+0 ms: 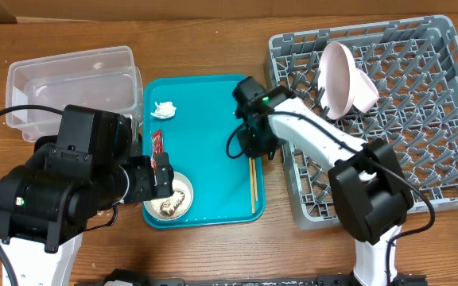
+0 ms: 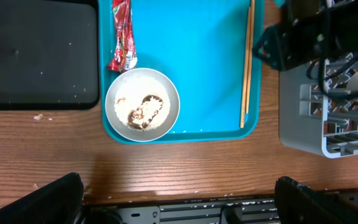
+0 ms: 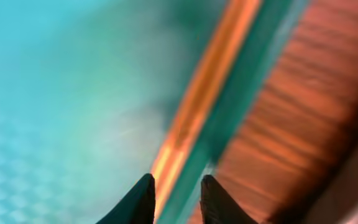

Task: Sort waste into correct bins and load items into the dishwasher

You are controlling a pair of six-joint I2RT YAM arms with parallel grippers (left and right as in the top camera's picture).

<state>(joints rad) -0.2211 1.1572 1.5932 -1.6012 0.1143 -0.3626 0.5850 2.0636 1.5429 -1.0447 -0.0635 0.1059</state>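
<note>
Wooden chopsticks (image 1: 253,187) lie along the right side of the teal tray (image 1: 205,135). My right gripper (image 1: 254,151) is low over their far end. In the right wrist view its fingertips (image 3: 178,186) stand narrowly open, with the blurred chopsticks (image 3: 197,106) and the tray's rim running into the gap. A white bowl (image 1: 171,199) with rice scraps sits at the tray's near left corner, a red wrapper (image 1: 158,145) just beyond it, and a white tissue (image 1: 164,110) farther back. My left gripper (image 2: 179,199) hangs wide open above the tray's near left corner, holding nothing.
The grey dish rack (image 1: 420,119) on the right holds a pinkish plate (image 1: 336,75) and a white cup (image 1: 364,91). A clear tub (image 1: 70,79) stands at the back left. The black tray (image 2: 39,53) lies left of the teal tray, under my left arm.
</note>
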